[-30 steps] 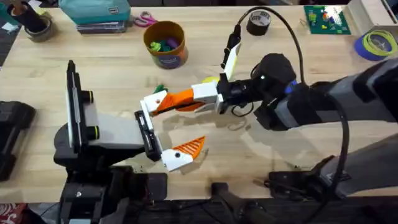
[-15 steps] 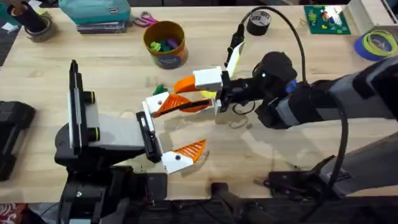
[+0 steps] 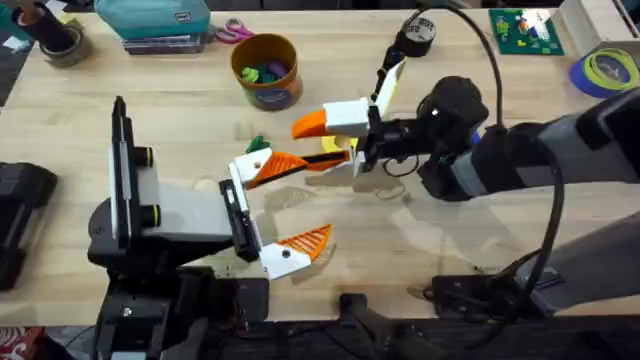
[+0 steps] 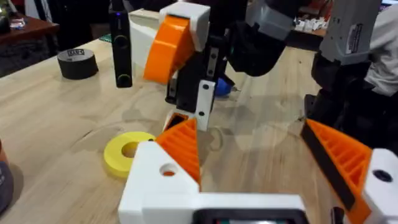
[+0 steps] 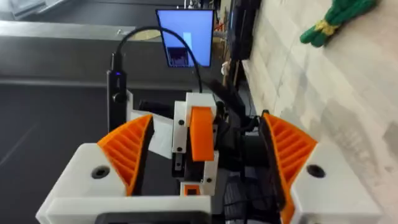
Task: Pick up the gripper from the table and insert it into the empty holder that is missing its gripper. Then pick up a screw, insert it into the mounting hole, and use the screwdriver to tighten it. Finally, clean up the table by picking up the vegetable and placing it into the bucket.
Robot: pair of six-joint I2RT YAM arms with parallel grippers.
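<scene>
Moved: the right claw [image 3: 310,124] has pulled up and away toward 1 o'clock. A second ago it sat against the gripper [image 3: 280,165]; now it is clear of it.
Gripper: its ribbed orange tip sits in the holder [image 3: 248,165], the upper white finger base of the left claw [image 3: 295,200]. It lies just above the surface [image 3: 180,110], near the middle.
Holder: in the left wrist view the round mounting hole in its white face looks unfilled. I cannot tell whether the tip is fully home.
Left claw: spread wide, both fingers carrying orange tips, nothing between them.
Right claw: spread, turned so one finger rides above the other. The right wrist view shows nothing pinched between its pads.
Vegetable: the green bundle [image 3: 255,145] lies on the surface just beside the gripper at 10 o'clock, not yet in the bucket.
Bucket: the tub [image 3: 265,70] stands at 12 o'clock from the gripper, well apart, with small coloured bits inside.
Yellow ring: the ring [image 3: 335,146] lies flat at 2 o'clock, under the right claw.
Done, by my reading: the insertion step looks finished or very nearly so.
Left: fetching a screw, seating it in the hole, driving it with the screwdriver, then clearing the vegetable. That puts the task roughly a third of the way along.
</scene>
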